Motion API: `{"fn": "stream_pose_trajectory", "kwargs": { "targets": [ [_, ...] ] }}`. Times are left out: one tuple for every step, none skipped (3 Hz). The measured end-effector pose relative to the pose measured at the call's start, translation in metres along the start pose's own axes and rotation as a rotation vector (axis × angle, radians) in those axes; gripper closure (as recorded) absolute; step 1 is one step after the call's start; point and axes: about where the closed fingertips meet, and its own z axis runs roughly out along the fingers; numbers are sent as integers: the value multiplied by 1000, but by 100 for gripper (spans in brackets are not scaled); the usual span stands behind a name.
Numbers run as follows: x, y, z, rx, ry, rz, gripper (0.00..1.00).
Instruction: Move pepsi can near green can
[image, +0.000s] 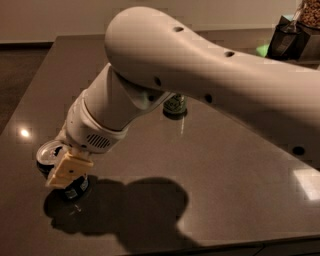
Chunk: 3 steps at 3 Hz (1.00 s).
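Note:
The pepsi can (50, 152), dark blue with a silver top, stands near the front left corner of the dark table (235, 190). My gripper (64, 174) has come down at the can, and its cream-coloured part covers the can's front. The can's lower body shows just below it. The green can (175, 104) stands upright near the middle of the table, mostly hidden behind my arm, with only its lower part showing. The two cans are far apart.
My big white arm (200, 70) spans the view from the upper right down to the gripper. A dark bag (285, 37) and a bright green item (262, 49) are at the back right. The table's front edge runs close below the pepsi can.

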Motion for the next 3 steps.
{"fn": "stream_pose_trajectory", "kwargs": {
  "targets": [
    [0,-1,-8,-2,-14,9,69],
    [11,-15,-32,24,-26,50,92],
    [37,-43,-77,98,-18,119,100]
  ]
}}
